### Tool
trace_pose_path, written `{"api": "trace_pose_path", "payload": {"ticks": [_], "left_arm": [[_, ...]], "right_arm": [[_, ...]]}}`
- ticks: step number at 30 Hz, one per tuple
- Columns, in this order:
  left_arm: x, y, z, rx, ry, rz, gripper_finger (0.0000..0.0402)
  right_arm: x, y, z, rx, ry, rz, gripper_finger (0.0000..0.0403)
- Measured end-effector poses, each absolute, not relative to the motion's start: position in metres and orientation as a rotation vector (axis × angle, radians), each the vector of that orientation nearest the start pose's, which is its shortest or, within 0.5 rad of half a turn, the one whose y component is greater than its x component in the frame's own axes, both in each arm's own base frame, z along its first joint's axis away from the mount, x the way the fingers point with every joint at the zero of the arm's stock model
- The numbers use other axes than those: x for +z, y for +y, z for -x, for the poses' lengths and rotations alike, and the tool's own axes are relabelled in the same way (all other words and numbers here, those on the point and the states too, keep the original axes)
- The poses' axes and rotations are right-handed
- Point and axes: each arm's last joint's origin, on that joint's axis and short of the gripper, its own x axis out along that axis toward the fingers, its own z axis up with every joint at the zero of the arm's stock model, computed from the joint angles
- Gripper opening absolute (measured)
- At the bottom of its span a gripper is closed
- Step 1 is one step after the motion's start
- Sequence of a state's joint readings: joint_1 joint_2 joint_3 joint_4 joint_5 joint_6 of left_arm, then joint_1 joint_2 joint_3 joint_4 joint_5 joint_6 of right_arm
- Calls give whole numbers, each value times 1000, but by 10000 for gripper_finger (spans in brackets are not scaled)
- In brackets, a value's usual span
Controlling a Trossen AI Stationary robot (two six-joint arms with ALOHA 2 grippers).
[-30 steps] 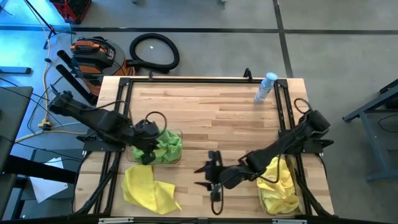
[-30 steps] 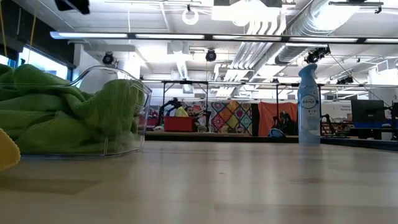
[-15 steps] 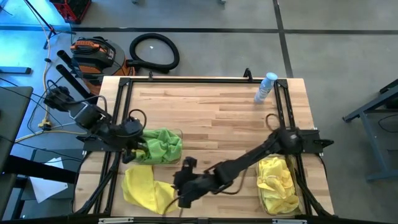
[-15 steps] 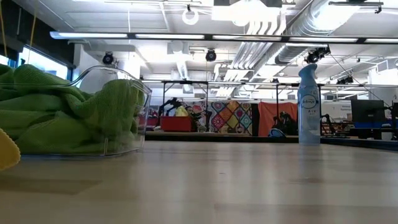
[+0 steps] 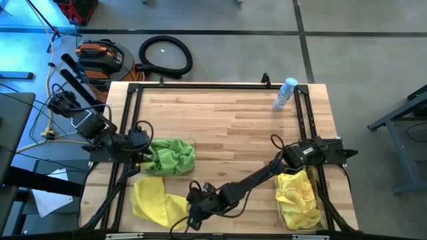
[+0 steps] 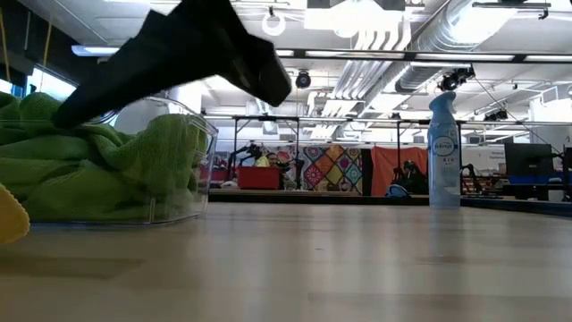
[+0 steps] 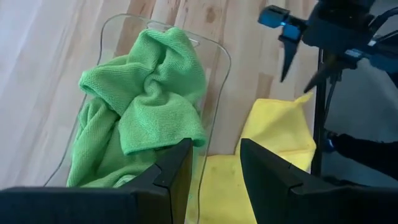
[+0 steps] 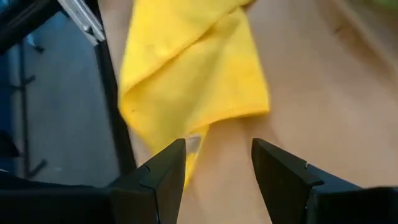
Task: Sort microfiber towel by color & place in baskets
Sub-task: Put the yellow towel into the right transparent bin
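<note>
A loose yellow towel (image 5: 157, 200) lies spread on the table near its near-left corner. My right gripper (image 5: 190, 208) is open at that towel's right side. In the right wrist view the fingers (image 8: 217, 146) stand either side of a towel corner (image 8: 194, 144); I see no touch. Green towels (image 5: 172, 155) fill the left clear basket (image 5: 193, 143), and yellow towels (image 5: 297, 193) fill the right basket (image 5: 279, 200). My left gripper (image 5: 142, 159) is open at the green basket's left end, and its fingers (image 7: 214, 146) point over the basket's rim (image 7: 217, 53).
A spray bottle (image 5: 285, 93) stands at the far right corner of the table. Black metal frames (image 5: 130, 120) run along both sides. My right arm stretches low across the near half of the table, and a dark part of an arm (image 6: 179, 54) crosses the low view.
My right gripper has travelled along the near part of the table toward its left edge, up to the loose yellow towel, its arm stretching out behind it. My left gripper has drawn back from above the green towels toward the left edge, to the basket's left end.
</note>
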State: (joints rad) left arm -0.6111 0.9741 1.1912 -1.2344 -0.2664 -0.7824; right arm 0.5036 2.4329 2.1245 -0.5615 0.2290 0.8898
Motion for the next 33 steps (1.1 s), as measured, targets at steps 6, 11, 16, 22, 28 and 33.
{"api": "trace_pose_path", "payload": {"ticks": [6, 11, 16, 22, 28, 33], "left_arm": [[352, -80, -125, 65, 961, 267, 125], [352, -81, -124, 69, 951, 257, 125], [352, -81, -124, 69, 950, 259, 125], [352, -81, -125, 76, 943, 254, 125], [352, -80, -125, 103, 921, 240, 125], [352, -80, -125, 104, 919, 239, 125]], "right_arm": [[183, 262, -467, -123, 847, -626, 181], [174, 262, -473, -145, 813, -678, 181], [156, 264, -479, -139, 804, -690, 181], [137, 261, -483, -187, 811, -700, 181], [131, 257, -492, -174, 759, -735, 164], [132, 256, -493, -155, 775, -745, 85]]}}
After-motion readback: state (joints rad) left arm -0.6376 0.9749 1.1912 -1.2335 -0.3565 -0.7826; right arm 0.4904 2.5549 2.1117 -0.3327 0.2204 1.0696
